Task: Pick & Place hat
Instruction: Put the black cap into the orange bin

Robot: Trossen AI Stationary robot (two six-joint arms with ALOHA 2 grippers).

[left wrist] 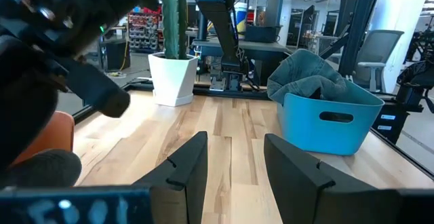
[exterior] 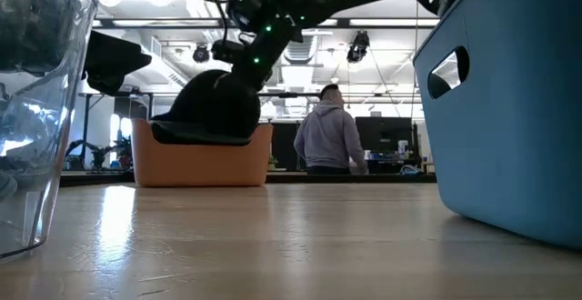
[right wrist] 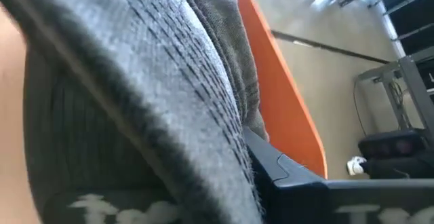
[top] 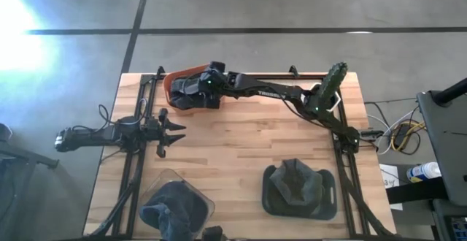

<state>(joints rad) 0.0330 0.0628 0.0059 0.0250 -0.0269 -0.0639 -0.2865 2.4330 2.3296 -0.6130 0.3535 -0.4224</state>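
- Nearest the viewer, at the table's [top: 241, 146] front edge, a clear container [top: 175, 201] of dark cloth is seen on the left and a blue bin [top: 300, 191] of grey-green cloth on the right.
- At the left edge, the left gripper [top: 172, 131] is held idle with its fingers spread and nothing between them.
- Bare wood is left open across the table's middle, giving free room for travel.
- At the far edge, the right gripper [top: 206, 88] is reached over the orange bin [top: 171, 89], pressed into the dark hat [exterior: 216, 107] that is heaped in it.
- Whether this claw is clenched or released cannot be told; cloth fills its wrist view.
- The picking step is judged to be in hand; next, a straight lift clear of the orange rim is called for.
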